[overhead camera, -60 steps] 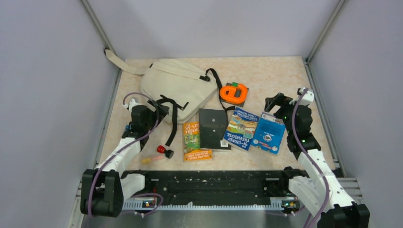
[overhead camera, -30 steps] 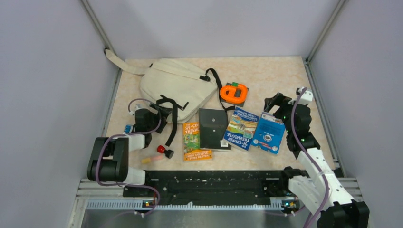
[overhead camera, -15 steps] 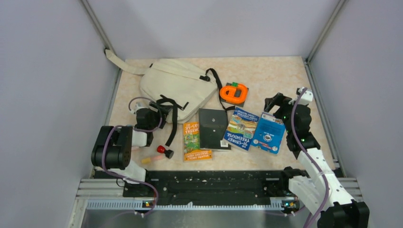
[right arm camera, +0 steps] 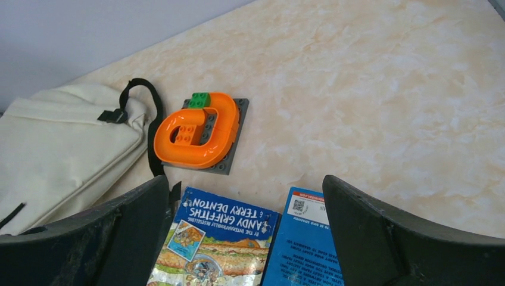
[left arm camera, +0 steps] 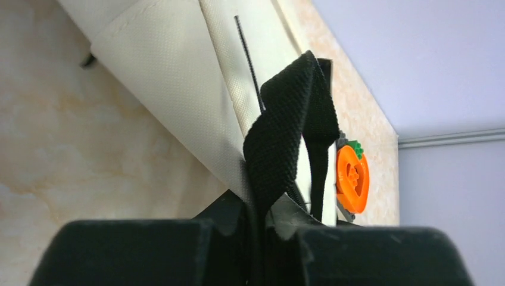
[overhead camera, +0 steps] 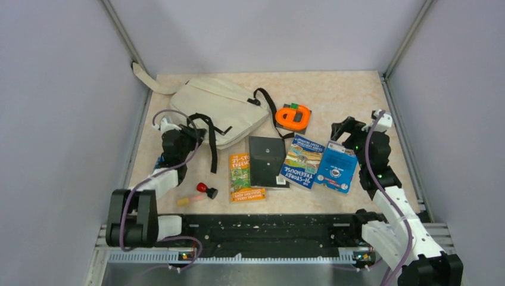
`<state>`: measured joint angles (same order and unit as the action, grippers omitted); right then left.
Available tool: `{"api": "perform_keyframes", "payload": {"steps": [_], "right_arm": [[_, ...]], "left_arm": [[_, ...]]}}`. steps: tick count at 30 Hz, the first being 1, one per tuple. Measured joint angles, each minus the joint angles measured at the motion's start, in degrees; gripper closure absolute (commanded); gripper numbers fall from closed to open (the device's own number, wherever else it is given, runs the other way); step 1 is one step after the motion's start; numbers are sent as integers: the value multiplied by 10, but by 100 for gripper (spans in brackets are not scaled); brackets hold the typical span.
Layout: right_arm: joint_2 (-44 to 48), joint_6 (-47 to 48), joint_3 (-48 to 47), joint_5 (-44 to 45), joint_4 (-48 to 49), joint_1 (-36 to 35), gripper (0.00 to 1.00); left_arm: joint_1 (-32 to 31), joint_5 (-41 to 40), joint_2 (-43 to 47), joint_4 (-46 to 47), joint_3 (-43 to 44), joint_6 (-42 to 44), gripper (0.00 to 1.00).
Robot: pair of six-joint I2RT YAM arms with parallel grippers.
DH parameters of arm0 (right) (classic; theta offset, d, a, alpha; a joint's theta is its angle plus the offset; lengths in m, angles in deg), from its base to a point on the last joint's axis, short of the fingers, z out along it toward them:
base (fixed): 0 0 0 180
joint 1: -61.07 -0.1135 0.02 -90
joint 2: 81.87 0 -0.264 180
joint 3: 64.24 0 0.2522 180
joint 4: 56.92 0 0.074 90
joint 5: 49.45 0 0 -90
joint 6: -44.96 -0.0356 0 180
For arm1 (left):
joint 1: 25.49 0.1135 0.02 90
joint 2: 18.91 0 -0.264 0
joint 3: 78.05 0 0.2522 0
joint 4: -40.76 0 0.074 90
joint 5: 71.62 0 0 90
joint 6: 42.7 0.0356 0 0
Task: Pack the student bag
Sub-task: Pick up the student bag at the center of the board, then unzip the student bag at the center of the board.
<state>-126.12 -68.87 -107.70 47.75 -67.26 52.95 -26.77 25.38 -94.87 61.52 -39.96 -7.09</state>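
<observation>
Left gripper (left arm camera: 257, 231) pinches the black strap (left arm camera: 292, 134) of the cream bag (overhead camera: 221, 109), which lies at the far left of the table (overhead camera: 339, 95); a slow, straight pull should keep the strap from slipping out.

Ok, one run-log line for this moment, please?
phase: grasp | left gripper: shut on black strap of student bag | right gripper: open, by blue book

Location of the student bag (overhead camera: 217, 110)

A large cream fabric bag with black straps (overhead camera: 212, 146) is positioned at the far left of the table (overhead camera: 345, 89). Its beige shoulder strap (overhead camera: 149, 80) is extended toward the far-left corner.
</observation>
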Motion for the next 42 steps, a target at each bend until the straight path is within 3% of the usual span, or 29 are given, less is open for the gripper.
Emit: {"api": "perform_keyframes", "payload": {"steps": [6, 13, 24, 31, 35, 42], "right_arm": [[-5, 0, 0, -7, 0, 0, 3], [-12, 0, 0, -16, 0, 0, 3], [-20, 0, 0, -39, 2, 0, 3], [-49, -2, 0, -64, 3, 0, 3], [-51, 3, 0, -129, 32, 0, 3], [-67, 32, 4, -295, 160, -35, 3]], "left_arm": [[0, -36, 144, -145, 42, 101, 100], [1, -58, 202, -317, 137, 171, 100], [-19, -31, 172, -594, 370, 289, 100], [-170, -186, 75, -719, 520, 403, 100], [-196, -195, 36, -744, 563, 429, 100], [-192, -157, 47, -725, 549, 429, 100]]}}
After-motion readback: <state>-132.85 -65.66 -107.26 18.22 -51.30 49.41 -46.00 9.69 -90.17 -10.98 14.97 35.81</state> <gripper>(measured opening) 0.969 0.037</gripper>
